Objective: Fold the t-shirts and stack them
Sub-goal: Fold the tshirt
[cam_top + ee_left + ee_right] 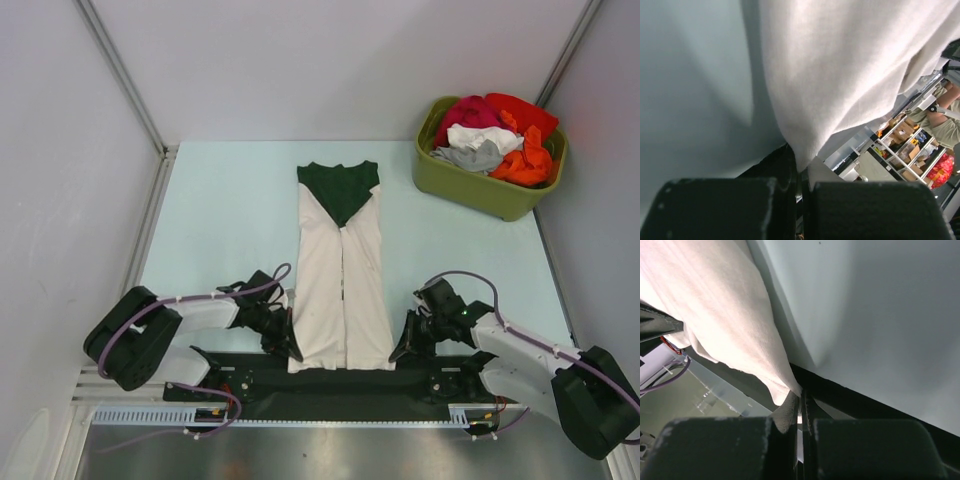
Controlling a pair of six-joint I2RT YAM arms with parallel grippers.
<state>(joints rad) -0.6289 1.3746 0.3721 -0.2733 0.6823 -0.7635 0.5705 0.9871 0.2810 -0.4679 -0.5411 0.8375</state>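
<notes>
A cream-white t-shirt (340, 290) with a dark green collar part (340, 185) lies lengthwise in the middle of the table, its sides folded in to a narrow strip. My left gripper (293, 352) is shut on the shirt's near left corner (805, 155). My right gripper (397, 350) is shut on the near right corner (790, 392). Both hold the hem at the table's near edge. No lettering shows.
An olive-green plastic tub (480, 185) stands at the back right, filled with crumpled red, white, grey and orange clothes (495, 140). The pale blue table (230, 220) is flanked by white walls. A black strip (340, 385) runs along the near edge.
</notes>
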